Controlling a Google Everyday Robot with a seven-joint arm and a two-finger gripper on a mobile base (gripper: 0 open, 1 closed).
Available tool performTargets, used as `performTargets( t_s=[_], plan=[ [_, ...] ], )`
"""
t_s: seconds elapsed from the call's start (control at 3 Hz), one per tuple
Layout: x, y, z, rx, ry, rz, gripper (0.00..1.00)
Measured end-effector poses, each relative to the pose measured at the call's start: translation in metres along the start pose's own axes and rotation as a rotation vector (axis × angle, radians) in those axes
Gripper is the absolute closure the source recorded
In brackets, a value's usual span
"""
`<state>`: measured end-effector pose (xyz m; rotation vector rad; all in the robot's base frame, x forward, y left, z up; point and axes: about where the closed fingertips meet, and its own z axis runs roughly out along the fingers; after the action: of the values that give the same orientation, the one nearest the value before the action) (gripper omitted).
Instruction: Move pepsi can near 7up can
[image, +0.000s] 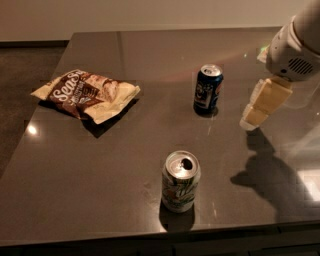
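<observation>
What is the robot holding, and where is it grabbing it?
Nothing. The end effector hangs empty, right of the pepsi can, touching neither it nor the 7up can.

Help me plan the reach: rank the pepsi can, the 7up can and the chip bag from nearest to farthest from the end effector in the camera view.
The end effector hangs over the right side of the table.
1. The pepsi can, just left of it in the view, slightly farther back.
2. The 7up can, near the front edge, around the middle.
3. The chip bag, far over on the left.
</observation>
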<state>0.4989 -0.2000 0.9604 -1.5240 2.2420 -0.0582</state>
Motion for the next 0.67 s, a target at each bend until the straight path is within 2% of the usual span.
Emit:
performTargets(
  t_s=[0.33, 0.67],
  plan=[
    [-0.010, -0.022, 0.019, 0.011, -0.021, 0.066, 0.00],
    [-0.019, -0.045, 0.032, 0.048, -0.031, 0.135, 0.00]
  ],
)
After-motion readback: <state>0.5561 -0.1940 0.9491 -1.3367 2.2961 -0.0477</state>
